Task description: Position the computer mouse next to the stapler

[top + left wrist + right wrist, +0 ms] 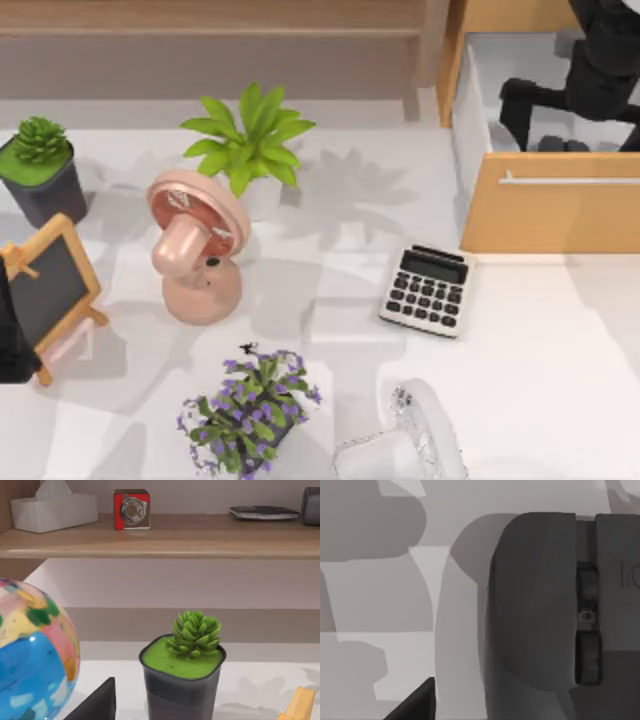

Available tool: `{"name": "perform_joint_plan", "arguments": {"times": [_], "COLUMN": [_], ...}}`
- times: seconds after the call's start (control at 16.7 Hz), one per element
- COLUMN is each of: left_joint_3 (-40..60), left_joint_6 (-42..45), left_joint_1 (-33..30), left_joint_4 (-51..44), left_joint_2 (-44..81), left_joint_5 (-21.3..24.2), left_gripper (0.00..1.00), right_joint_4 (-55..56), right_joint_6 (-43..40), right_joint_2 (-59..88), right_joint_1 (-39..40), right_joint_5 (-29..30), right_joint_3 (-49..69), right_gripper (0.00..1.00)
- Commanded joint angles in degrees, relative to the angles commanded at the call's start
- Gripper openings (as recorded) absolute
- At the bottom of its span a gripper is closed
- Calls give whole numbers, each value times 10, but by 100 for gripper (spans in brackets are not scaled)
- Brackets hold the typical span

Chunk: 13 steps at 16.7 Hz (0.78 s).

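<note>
Right arm poised over the mouse in the drawer

Our right end effector hangs close above the dark grey, rounded computer mouse (555, 615), its long axis along the scroll wheel, inside the open wooden drawer (560, 215); we cannot tell its finger state. Our left arm sits parked far from the drawer.

Dk grey mouse (540, 620), white calc (428, 290) w/ black keys
</note>
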Motion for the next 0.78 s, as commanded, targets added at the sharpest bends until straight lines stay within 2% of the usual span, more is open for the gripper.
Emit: {"name": "perform_joint_plan", "arguments": {"times": [0.78], "left_joint_3": [0], "left_joint_6": [0], "left_joint_1": [0], "left_joint_4": [0], "left_joint_2": [0], "left_joint_5": [0], "left_gripper": [100], "right_joint_4": [24], "right_joint_6": [1], "right_joint_2": [-2], "right_joint_1": [2], "right_joint_5": [0], "right_joint_3": [-24], "right_gripper": [100]}}
